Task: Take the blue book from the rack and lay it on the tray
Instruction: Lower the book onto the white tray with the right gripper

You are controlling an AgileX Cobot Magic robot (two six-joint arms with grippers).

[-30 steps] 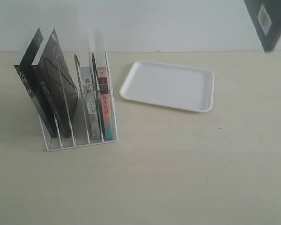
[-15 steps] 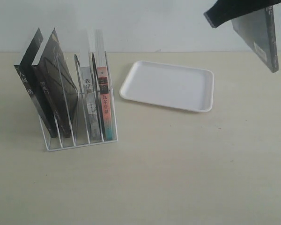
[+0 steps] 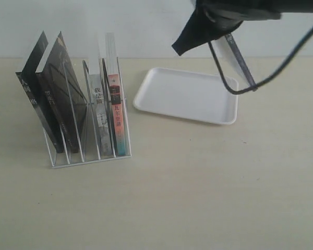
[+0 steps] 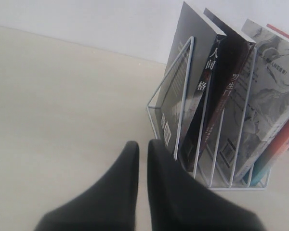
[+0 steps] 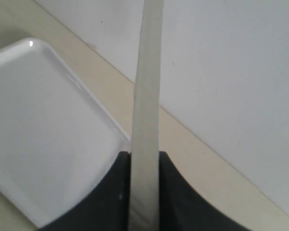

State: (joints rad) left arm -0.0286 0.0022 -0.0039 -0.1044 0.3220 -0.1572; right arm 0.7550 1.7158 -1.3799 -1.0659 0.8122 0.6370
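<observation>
**A:** Our right gripper [image 5: 144,161] is clamped on the book [image 5: 147,86], whose page edge shows between the fingers.

**B:** Where is the book?

**A:** Out of the rack [image 3: 88,160], hanging tilted by the tray's [image 3: 177,115] far right corner. We cannot tell whether it touches.

**B:** Room to move?

**A:** Open table [image 3: 198,198] lies round the tray's edges. The rack and other books [image 3: 57,99] stand well left.

**B:** Our arm reaches in from the upper right, its cable [image 3: 281,67] looping beside the book. Our left gripper [image 4: 143,154] sits by the rack, fingers nearly together, holding nothing.
</observation>
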